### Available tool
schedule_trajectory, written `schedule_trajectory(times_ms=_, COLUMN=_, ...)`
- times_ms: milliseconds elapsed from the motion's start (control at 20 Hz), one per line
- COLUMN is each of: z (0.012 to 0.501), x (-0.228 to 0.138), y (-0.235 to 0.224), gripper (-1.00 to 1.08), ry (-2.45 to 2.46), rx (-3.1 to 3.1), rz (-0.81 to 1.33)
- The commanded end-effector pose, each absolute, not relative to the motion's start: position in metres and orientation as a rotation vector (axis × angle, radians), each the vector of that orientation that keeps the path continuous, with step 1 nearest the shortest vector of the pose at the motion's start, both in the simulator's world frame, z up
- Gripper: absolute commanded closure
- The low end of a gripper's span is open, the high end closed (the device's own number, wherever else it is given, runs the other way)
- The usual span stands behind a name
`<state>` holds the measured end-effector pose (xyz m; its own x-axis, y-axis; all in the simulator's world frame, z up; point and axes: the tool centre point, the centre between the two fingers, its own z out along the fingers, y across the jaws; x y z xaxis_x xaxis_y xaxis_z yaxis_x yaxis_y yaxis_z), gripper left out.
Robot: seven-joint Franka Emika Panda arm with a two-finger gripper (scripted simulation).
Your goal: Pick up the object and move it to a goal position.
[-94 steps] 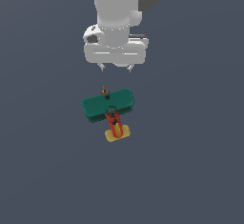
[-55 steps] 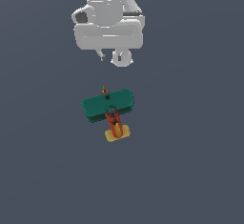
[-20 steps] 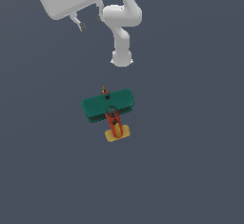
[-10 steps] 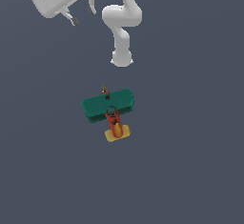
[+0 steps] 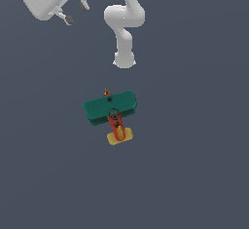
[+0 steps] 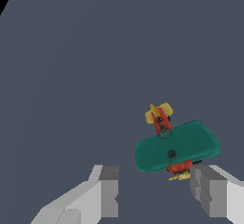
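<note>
Where it rests flat on the grey tabletop (image 5: pixel 194 174), toy biplane (image 5: pixel 111 112): teal-green wings, red-orange fuselage, yellow tail. Lower wing mostly hidden under the upper; propeller barely legible. Claw (image 5: pixel 77 12): fingers apart, empty, body cut off at frame edge, well apart from the biplane, raised.
</note>
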<state>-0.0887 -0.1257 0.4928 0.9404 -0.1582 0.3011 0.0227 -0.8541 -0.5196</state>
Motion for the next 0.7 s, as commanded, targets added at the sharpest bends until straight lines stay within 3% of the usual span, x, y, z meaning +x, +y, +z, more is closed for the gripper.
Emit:
schedule_trajectory(times_ms=0, z=0.493, x=-0.088, y=-0.131, gripper=-0.20, ry=0.096, rx=-2.528, rz=-0.463)
schedule_trajectory(times_ms=650, z=0.483, x=-0.085, y=-0.158, gripper=-0.20, ry=0.103, rx=-2.380, rz=-0.477)
